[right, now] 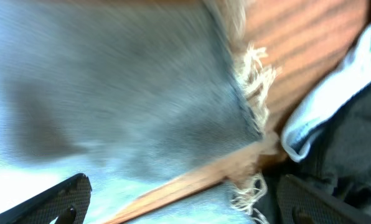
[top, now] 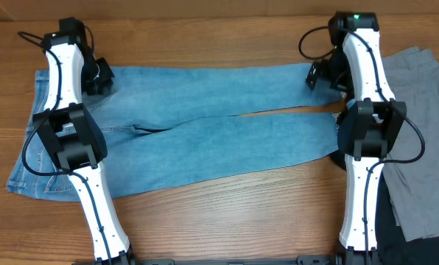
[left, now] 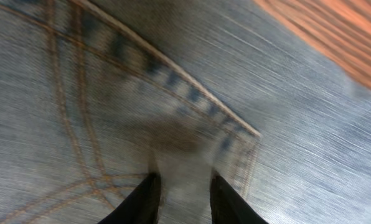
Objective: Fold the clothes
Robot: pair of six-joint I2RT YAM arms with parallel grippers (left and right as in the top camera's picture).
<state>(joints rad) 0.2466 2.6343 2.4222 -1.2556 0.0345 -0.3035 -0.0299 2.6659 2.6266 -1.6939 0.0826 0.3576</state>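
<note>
Light blue denim jeans (top: 227, 140) lie flat across the table, waist at the left, both legs stretching right. My left gripper (top: 98, 76) is at the far side of the seat. In the left wrist view its fingers (left: 185, 199) are close together with a fold of denim between them, next to a stitched back pocket (left: 111, 93). My right gripper (top: 317, 75) is over the far leg's end. In the right wrist view it (right: 185, 205) is wide open above the frayed hem (right: 254, 68) and a strip of bare table between the legs.
A grey garment (top: 418, 110) lies at the right edge, apart from the leg ends, and also shows in the right wrist view (right: 353, 143). A black garment (top: 390, 228) lies at the front right. The wooden table (top: 227, 213) shows in front of the jeans.
</note>
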